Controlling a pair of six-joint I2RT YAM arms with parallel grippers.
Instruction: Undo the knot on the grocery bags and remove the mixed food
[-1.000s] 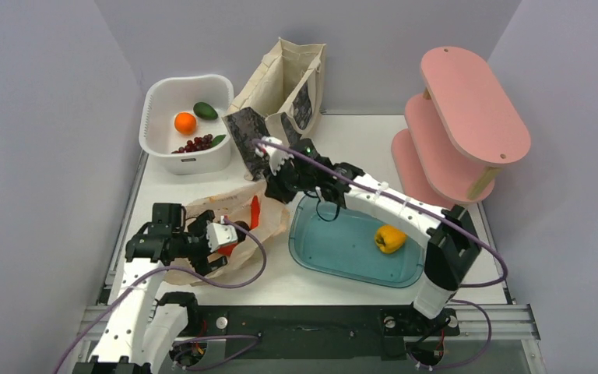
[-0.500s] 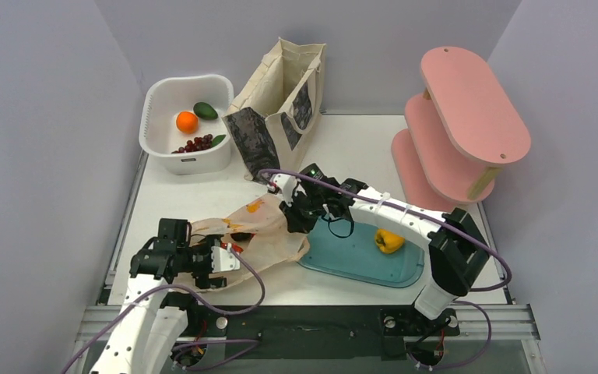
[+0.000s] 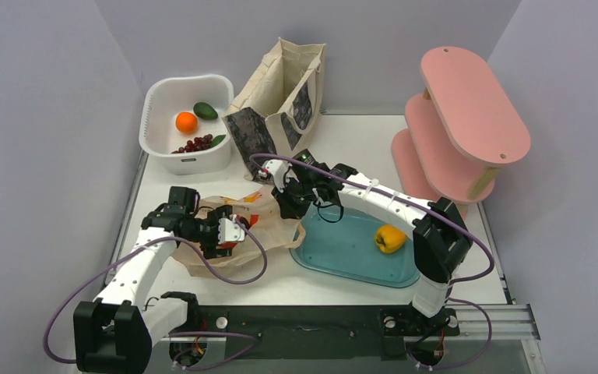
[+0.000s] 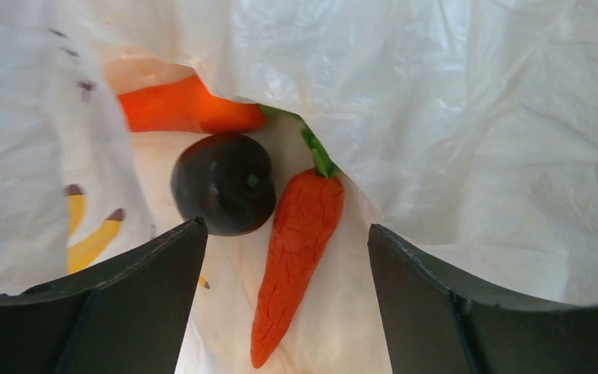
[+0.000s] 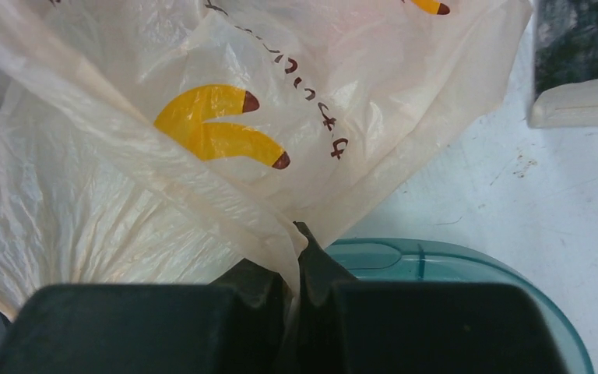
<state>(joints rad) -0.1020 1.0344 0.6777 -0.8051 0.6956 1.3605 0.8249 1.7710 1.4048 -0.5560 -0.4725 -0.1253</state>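
While the right gripper (image 5: 296, 243) clamps the flimsy peach-orange plastic bag (image 5: 109, 210), the spread left gripper (image 4: 284, 234) should pinch the firm orange carrot (image 4: 290, 292) mid-body.

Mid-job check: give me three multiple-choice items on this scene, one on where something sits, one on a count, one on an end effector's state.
1. Where is the yellow bell pepper?
A) in the teal tray
B) in the white basket
C) on the pink shelf

2. How many carrots show inside the plastic bag in the left wrist view?
A) one
B) two
C) three

3. The right end effector is:
A) open
B) shut on nothing
C) shut on the plastic bag

Answers:
1 A: it lies on the tray's floor.
2 B: one lies beside the dark round item, and another lies behind it.
3 C: its fingers pinch a fold of the film.
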